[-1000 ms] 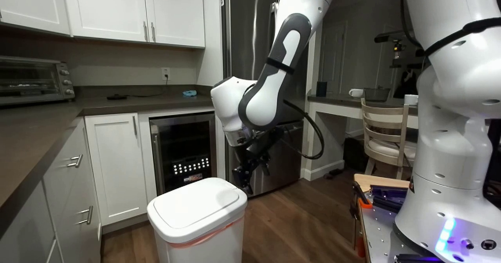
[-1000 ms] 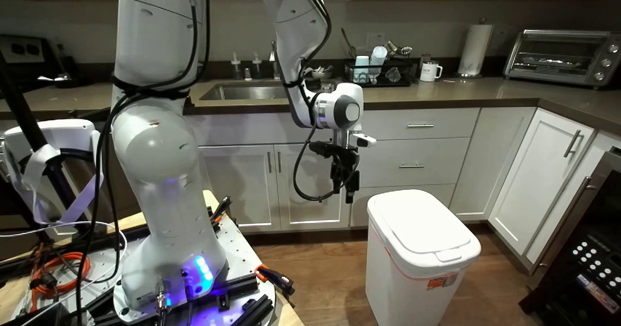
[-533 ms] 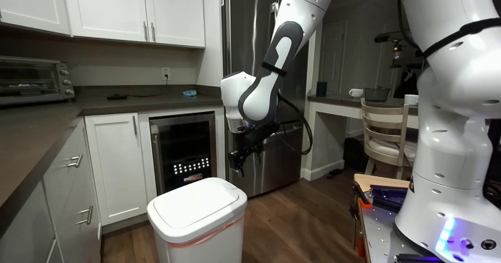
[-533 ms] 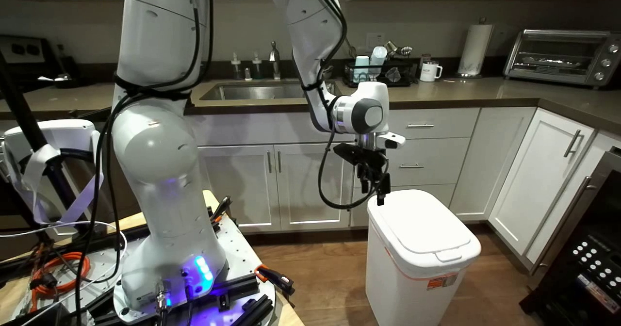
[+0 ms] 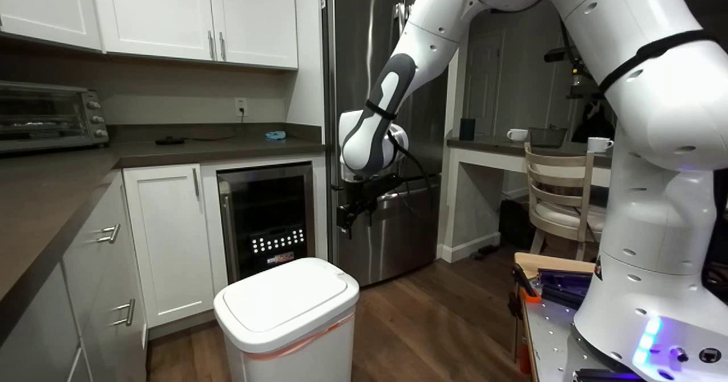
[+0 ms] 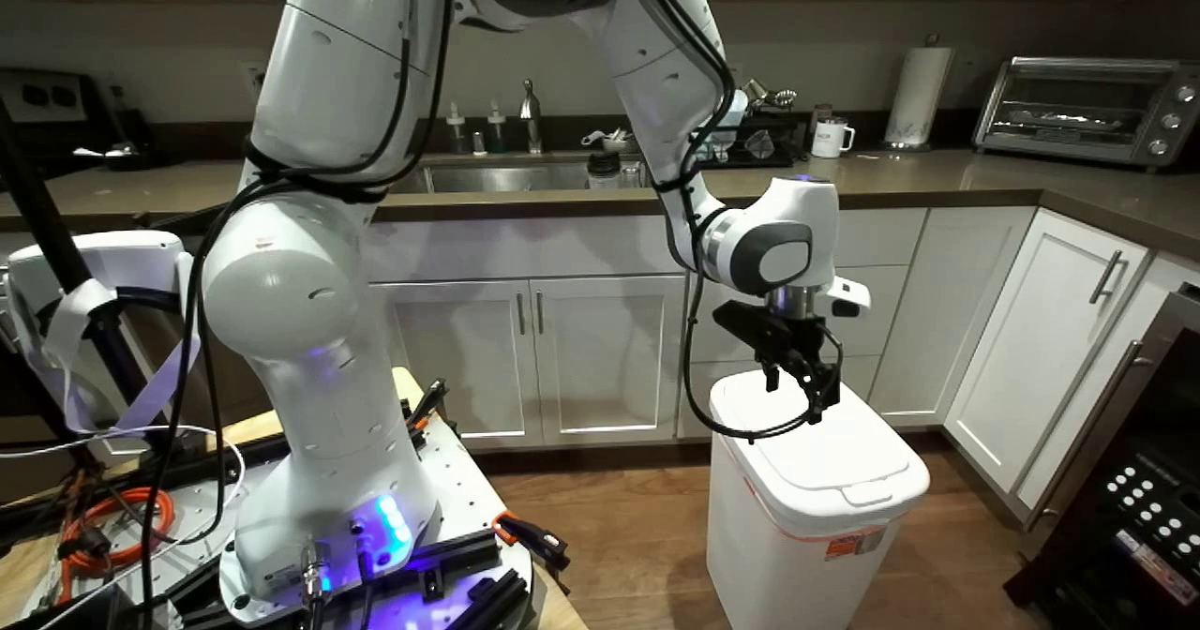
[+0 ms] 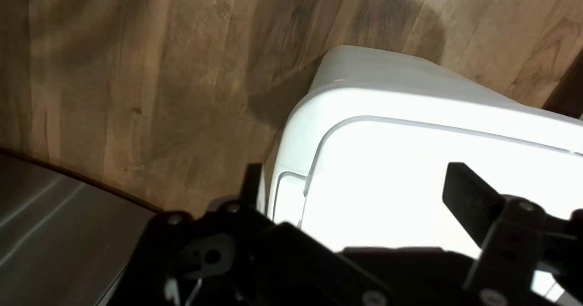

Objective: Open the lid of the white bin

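Note:
The white bin (image 5: 307, 359) stands upright on the floor; it also shows in an exterior view (image 6: 787, 555) and in the wrist view (image 7: 378, 69). Its flat white lid (image 5: 278, 299) lies closed, seen also in an exterior view (image 6: 825, 457) and in the wrist view (image 7: 387, 169). A small tab (image 6: 867, 493) sits at one end of the lid, also in the wrist view (image 7: 288, 199). My gripper (image 7: 353, 187) is open and empty above the lid's tab end, fingers pointing down. It appears apart from the bin in only one exterior view (image 5: 348, 225) (image 6: 794, 400).
A steel fridge (image 5: 367, 86) and a glass-door cooler (image 5: 267, 211) stand behind the bin. White cabinets (image 6: 600, 358) and a counter (image 6: 891, 180) run along the wall. The robot's table (image 6: 469, 480) holds tools and cables.
The arm has reached outward. My gripper has moved from beside the bin to over its lid, rightward in an exterior view, and rises in the other picture. The bin and lid have not moved.

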